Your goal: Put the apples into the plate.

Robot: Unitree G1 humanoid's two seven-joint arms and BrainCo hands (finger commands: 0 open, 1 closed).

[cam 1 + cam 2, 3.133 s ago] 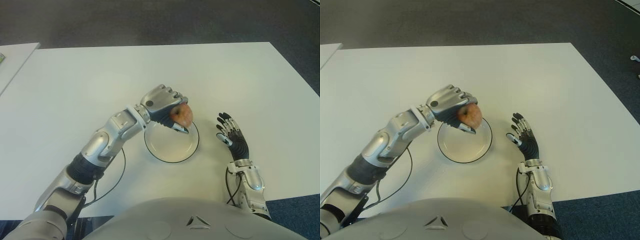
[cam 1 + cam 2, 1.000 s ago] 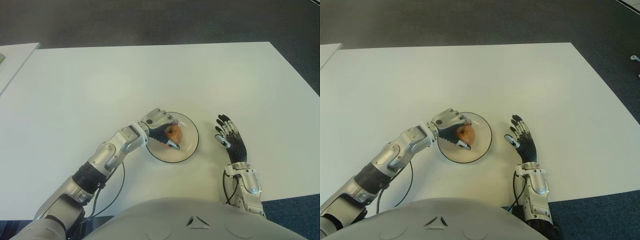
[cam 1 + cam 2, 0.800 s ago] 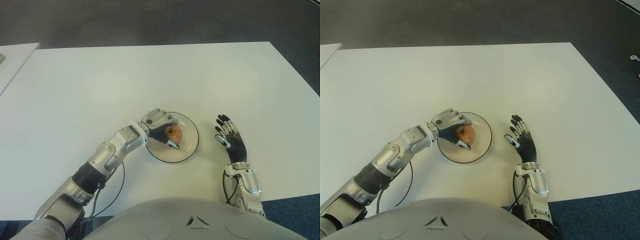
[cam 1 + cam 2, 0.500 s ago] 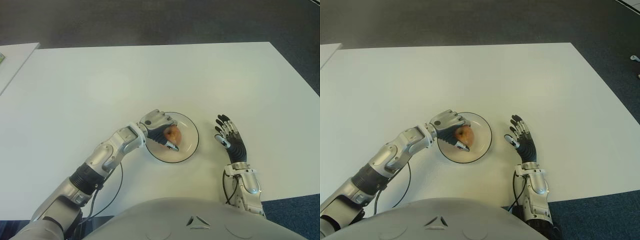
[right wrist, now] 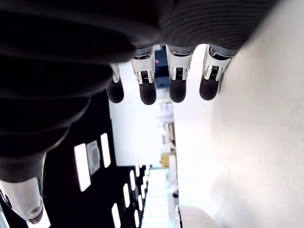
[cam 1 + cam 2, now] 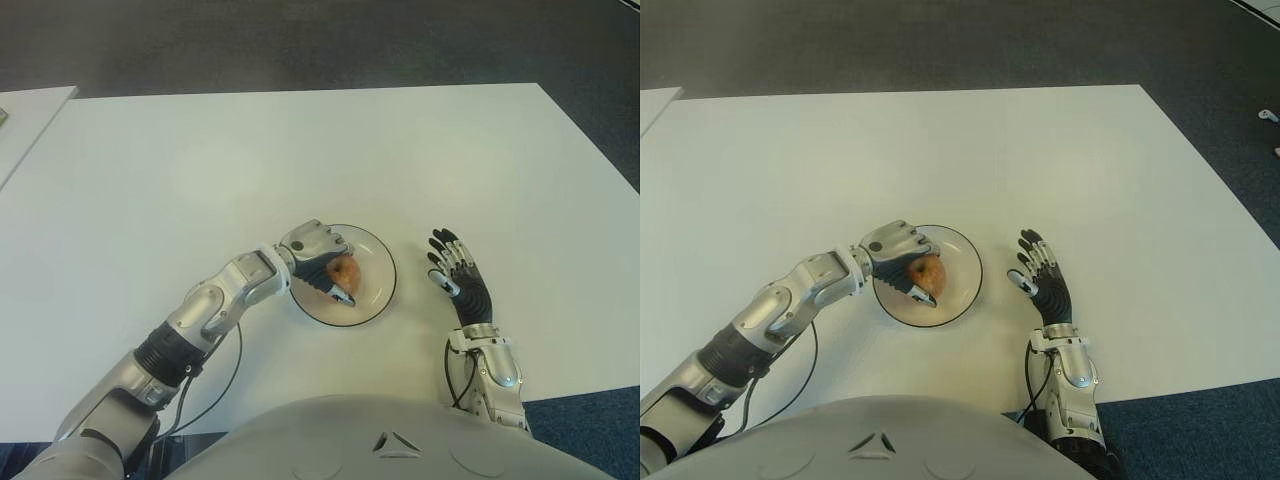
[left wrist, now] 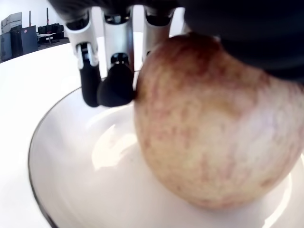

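Lying nearest the robot's body, the right hand (image 6: 462,282) shows at the plate's three o'clock, apart from the rim, its dark fingers (image 5: 147,88) stretched out and relaxed with nothing in them. At the centre of the white table (image 6: 200,150) sits the plate (image 6: 377,293), round, white, shallow, edged with a thin dark line. The left hand (image 6: 318,250) reaches in over the plate's nine o'clock rim, its silver knuckles arched above the apple (image 6: 345,271) and its fingers (image 7: 115,85) opening around the fruit, letting it go. The apple sits on the plate's floor, slightly toward nine o'clock of the middle. It is a rounded fruit with mottled skin: reddish-brown flecks and streaks over a pale yellow-pink ground, redder toward the top, lighter and smoother low on the side. The glossy plate surface beneath it carries a soft bright reflection. Beyond twelve o'clock the tabletop runs bare to its far edge, where dark floor (image 6: 300,40) begins.
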